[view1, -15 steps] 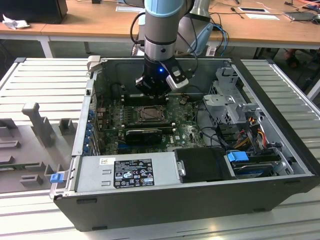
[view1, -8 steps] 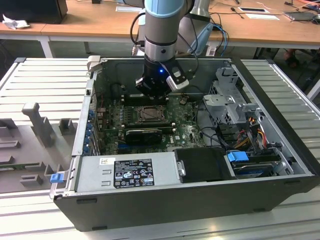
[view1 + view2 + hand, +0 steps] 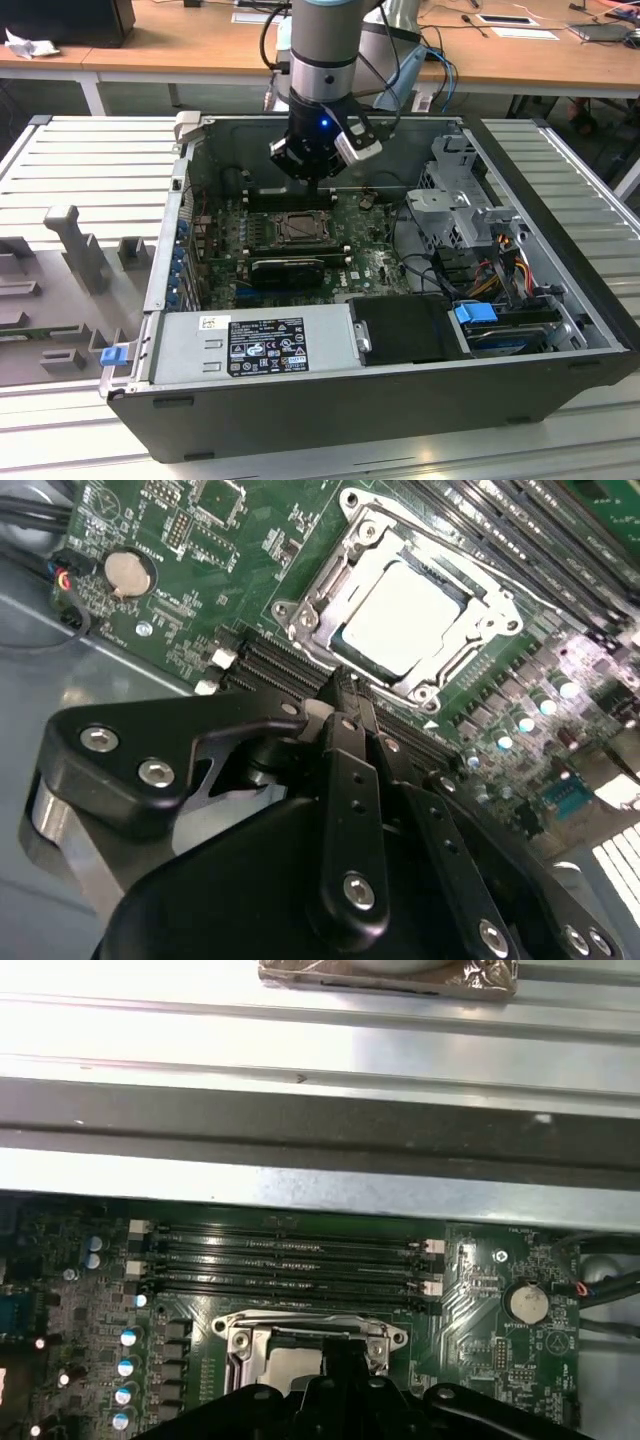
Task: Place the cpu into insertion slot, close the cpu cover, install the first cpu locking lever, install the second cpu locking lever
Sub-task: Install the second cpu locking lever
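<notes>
The cpu [image 3: 400, 620], a pale silvery square, lies flat in the insertion slot [image 3: 300, 228] on the green motherboard. The cpu cover [image 3: 345, 568], a silvery frame with a square window, lies down around the chip. In the first wrist view the cpu [image 3: 290, 1365] is partly hidden behind the black fingers. My gripper [image 3: 342, 690] hovers just above the socket's edge, shut with nothing between its fingertips. In the exterior view the gripper [image 3: 320, 188] hangs inside the open computer case, over the far side of the slot. I cannot make out the locking levers' positions.
Memory slots [image 3: 285, 1260] run beside the socket. A long black ribbed card [image 3: 288, 268] sits on its near side. A power supply [image 3: 255, 345] fills the case's front, a drive cage [image 3: 465, 200] with cables the exterior view's right. A coin battery [image 3: 128, 573] sits nearby.
</notes>
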Action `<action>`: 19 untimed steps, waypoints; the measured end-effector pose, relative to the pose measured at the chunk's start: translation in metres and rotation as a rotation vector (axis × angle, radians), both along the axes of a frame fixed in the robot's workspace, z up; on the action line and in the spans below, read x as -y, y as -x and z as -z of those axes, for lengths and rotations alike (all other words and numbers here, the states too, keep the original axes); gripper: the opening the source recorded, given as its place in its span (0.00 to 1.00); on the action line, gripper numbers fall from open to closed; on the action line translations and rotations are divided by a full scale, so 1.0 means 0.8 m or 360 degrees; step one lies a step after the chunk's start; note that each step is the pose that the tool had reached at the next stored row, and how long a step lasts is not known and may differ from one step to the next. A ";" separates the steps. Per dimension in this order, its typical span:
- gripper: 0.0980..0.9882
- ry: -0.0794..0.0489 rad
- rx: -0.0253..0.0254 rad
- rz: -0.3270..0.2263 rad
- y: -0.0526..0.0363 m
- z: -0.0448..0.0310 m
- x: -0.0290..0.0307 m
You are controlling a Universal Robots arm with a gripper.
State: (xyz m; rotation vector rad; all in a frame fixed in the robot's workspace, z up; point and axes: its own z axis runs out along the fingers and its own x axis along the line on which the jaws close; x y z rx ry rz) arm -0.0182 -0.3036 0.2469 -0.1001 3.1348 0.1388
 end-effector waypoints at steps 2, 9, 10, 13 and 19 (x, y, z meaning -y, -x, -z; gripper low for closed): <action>0.01 -0.0002 -0.00001 0.0000 0.000 0.0000 0.0011; 0.01 -0.0002 -0.00002 0.0000 0.000 0.0006 0.0235; 0.01 -0.0002 -0.00002 0.0000 0.000 0.0007 0.0264; 0.01 -0.0002 -0.00002 0.0000 0.000 0.0010 0.0385; 0.01 -0.0002 -0.00087 0.0000 0.000 0.0015 0.0620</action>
